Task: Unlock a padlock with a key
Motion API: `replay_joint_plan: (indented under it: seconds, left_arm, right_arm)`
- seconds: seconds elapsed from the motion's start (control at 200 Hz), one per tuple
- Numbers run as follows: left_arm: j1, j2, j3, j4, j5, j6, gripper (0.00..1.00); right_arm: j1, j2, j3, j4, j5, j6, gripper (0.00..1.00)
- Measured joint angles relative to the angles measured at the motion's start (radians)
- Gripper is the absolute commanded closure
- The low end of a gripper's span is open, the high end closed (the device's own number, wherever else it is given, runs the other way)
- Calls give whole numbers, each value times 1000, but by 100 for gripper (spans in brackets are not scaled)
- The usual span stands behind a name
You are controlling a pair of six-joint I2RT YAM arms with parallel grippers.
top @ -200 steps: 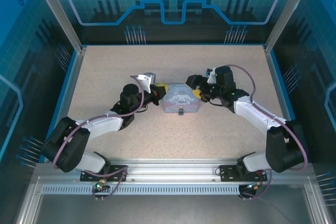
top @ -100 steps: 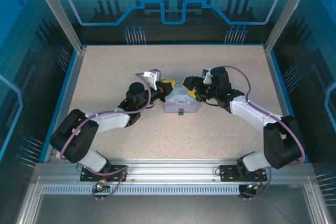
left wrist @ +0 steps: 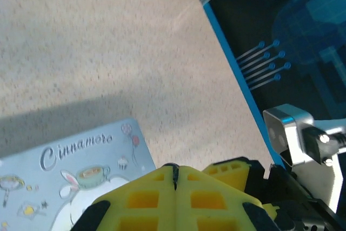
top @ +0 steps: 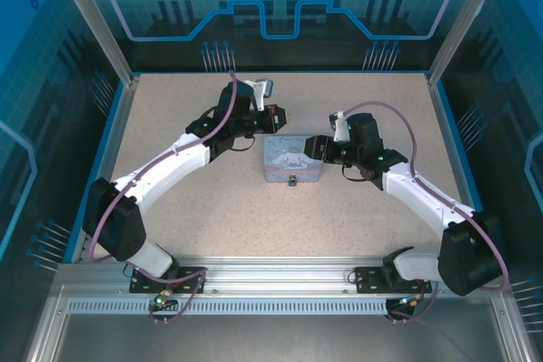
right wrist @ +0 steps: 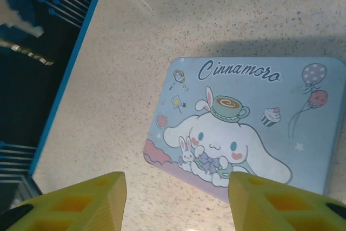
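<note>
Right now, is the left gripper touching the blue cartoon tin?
Apart. Top view shows a strip of bare table between the left gripper and the blue cartoon tin; jaws shut.

The padlock [top: 292, 181] was too small to read; the tin [left wrist: 65, 160] ran off the left wrist view's bottom edge.

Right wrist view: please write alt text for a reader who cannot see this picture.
A pale blue tin printed with "Cinnamoro" and a white cartoon character lies flat on a speckled beige table. At the bottom edge, the right gripper shows two yellow fingers set apart, with nothing held between them.
</note>
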Motion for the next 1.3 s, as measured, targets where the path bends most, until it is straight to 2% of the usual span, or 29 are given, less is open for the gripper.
replay_joint_plan:
  seconds: [0.16, 0.345, 0.795, 1.301]
  left_arm:
    - [0, 51, 68, -172, 65, -28, 100]
    - [-4, 64, 80, -263, 116, -65, 100]
    - [-18, 93, 114, -285, 167, -121, 100]
    - [-16, 107, 132, -289, 169, -146, 100]
  right_arm:
    - [-1, -12, -14, 44, -22, -80, 51]
    - [-1, -12, -14, 119, -56, -106, 54]
    - [7, 35, -3, 216, -150, -104, 60]
    - [17, 57, -3, 247, -165, -105, 58]
